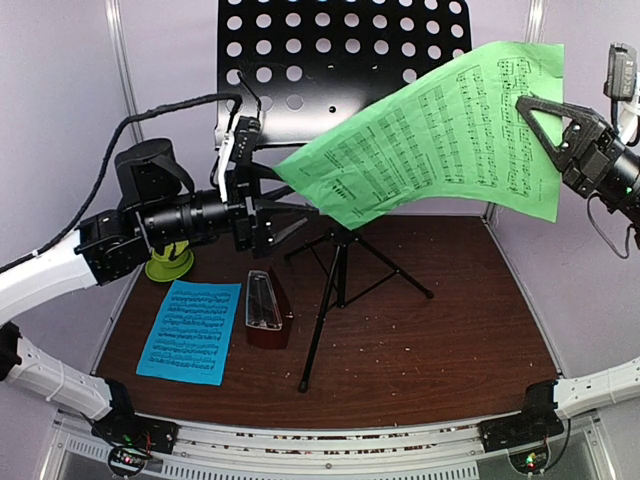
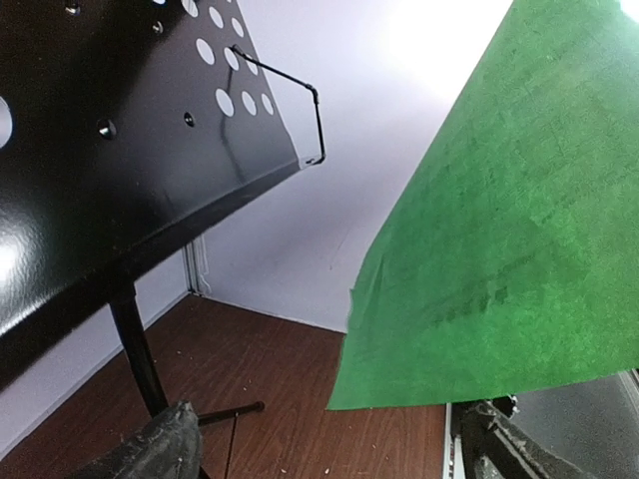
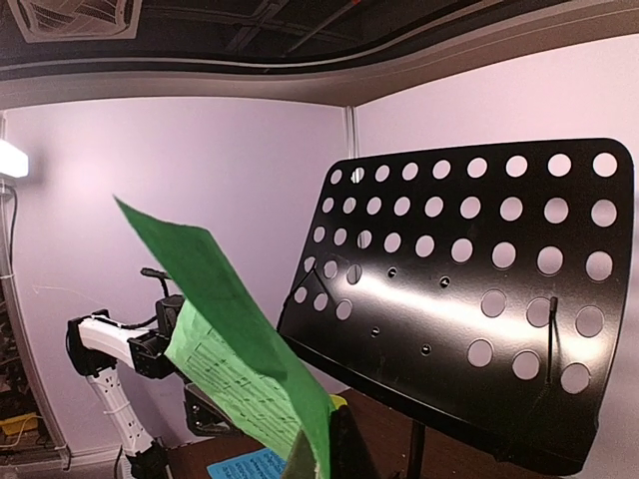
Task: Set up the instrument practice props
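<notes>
Above your bench (image 1: 430,345): green sheet (image 1: 420,150) clamped in right claw (image 1: 522,103), free corner near your spread left claw (image 1: 287,212), stand desk (image 1: 330,60) behind.

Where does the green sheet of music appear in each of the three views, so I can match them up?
Top external: green sheet at upper right, in the air in front of the hole-punched desk, pinched near its right end by the right gripper.
Left wrist: green sheet fills the right side.
Right wrist: green sheet at lower left, nearly edge-on.
Shared landmark: hole-punched desk, visible in all three.
</notes>
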Robot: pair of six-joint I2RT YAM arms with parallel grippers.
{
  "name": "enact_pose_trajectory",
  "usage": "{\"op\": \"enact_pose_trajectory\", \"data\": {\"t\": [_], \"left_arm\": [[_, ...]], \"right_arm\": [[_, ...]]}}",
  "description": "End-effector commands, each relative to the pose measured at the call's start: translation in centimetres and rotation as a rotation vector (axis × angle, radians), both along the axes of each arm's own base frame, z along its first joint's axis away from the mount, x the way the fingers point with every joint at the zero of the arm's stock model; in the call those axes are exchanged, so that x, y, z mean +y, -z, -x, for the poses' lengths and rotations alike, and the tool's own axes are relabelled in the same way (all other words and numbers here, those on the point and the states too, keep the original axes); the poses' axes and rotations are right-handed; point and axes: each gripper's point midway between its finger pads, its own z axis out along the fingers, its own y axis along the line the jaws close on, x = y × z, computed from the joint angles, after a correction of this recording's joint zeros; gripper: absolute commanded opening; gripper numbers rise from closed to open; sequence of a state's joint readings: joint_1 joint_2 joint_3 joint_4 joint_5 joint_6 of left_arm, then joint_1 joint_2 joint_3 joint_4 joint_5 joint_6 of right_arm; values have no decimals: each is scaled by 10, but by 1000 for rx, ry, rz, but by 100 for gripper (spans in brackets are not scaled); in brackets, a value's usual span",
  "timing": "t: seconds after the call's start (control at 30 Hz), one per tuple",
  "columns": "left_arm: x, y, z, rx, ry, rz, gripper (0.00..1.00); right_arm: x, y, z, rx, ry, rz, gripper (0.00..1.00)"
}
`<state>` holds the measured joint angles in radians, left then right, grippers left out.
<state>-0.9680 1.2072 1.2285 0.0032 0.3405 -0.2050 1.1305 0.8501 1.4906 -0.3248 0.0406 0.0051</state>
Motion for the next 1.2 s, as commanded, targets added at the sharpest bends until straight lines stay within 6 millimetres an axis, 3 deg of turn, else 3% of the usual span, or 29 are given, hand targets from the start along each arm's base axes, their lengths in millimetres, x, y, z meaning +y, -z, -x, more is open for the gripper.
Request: {"op": "enact_pose_trajectory", "data": {"t": [0.0,0.07,0.27,0.5,0.7,0.8,0.83,0.93,1.0,1.07,1.1,1.17], "left_arm": [[-4,-47,-5,-99,-8,181,91],[-15,-51,-1,-96,50,199,85],[-37,-75,6,-103,165,262,49],[-36,-79,1,-105,139,272,33],[-31,-74,-6,-77,80,244,2],[-28,-74,-9,-55,64,223,0],[-28,-70,-10,-36,63,199,0],[-21,-55,-15,13,48,100,0],[-14,-41,-18,56,50,-3,0],[-8,-20,-17,91,51,-144,0],[-4,-10,-16,108,49,-217,0],[-2,10,-13,153,63,-332,0]], "right_arm": [[-3,-6,1,12,-18,-56,0],[-6,-8,-1,20,-8,-86,0],[-1,-1,-12,62,-13,-124,0],[-11,2,-25,97,13,-175,0],[-12,14,-30,127,-2,-197,0],[-11,25,-35,154,6,-188,2],[-10,29,-36,163,10,-181,10],[-10,52,-43,199,57,-89,50],[-4,83,-52,250,100,67,70],[1,119,-58,293,128,287,78],[2,134,-59,318,135,371,89],[3,156,-57,346,122,501,96]]}}
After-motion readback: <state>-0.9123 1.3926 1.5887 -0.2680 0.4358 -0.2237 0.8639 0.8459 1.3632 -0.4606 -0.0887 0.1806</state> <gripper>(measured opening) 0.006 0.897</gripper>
